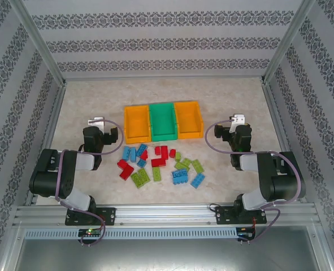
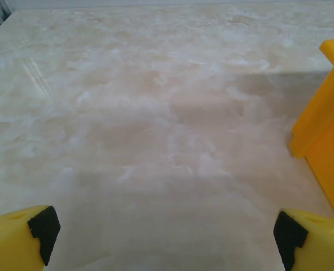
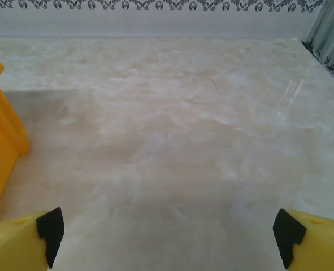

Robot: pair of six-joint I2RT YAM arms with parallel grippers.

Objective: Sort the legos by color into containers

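The table (image 1: 87,101) carries three bins (image 1: 163,121) in a far row: orange, green, orange. Beside them the left gripper (image 2: 167,240) and right gripper (image 3: 169,237) hang wide open, empty. The legos (image 1: 158,165) lie scattered just near of the bins.

Three containers (image 1: 163,121): two orange, one green. Legos (image 1: 179,176): about twenty, red, blue, green mixed.
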